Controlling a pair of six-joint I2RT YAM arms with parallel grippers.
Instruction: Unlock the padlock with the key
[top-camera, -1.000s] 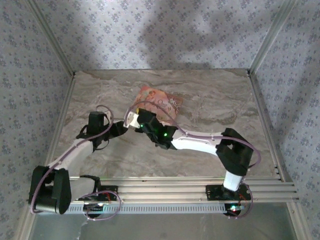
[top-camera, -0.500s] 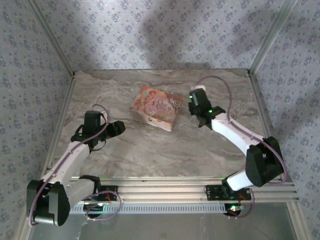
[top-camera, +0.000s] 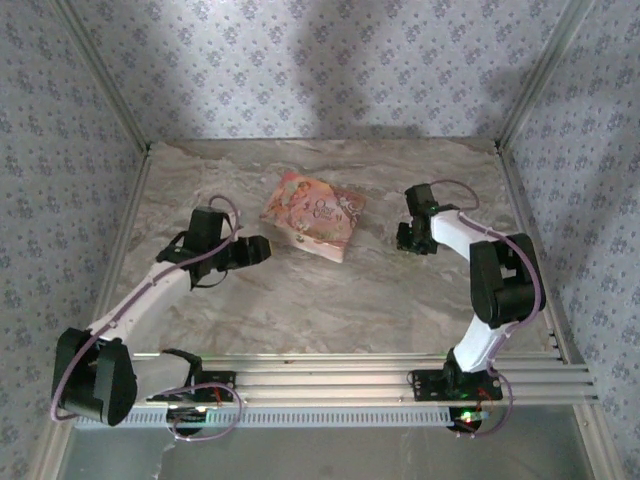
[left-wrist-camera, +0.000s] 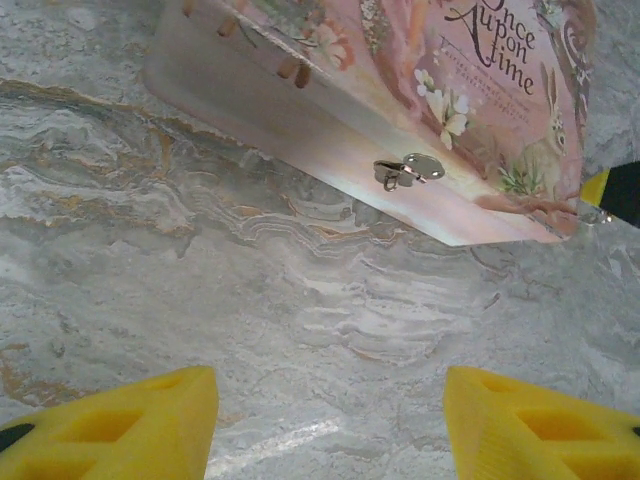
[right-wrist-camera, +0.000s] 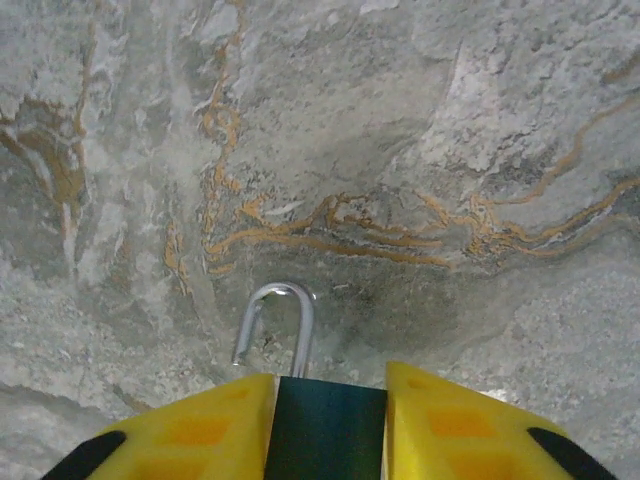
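The left claw (left-wrist-camera: 325, 392) hangs released over the marble table (left-wrist-camera: 250, 290), a pink box (left-wrist-camera: 330, 80) with a metal clasp (left-wrist-camera: 405, 171) just ahead of it, while the right claw (right-wrist-camera: 328, 380) grasps the dark padlock (right-wrist-camera: 326, 435) between its fingers, the silver shackle (right-wrist-camera: 284, 288) sticking out ahead.

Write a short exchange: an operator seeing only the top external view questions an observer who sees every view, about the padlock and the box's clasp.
Operator: Where is the padlock?
Observer: The padlock has its dark body between the right tool's yellow fingers, and its silver shackle points out over the table.
Operator: Is anything hanging on the box's clasp?
Observer: No, the silver clasp on the side of the box is bare.
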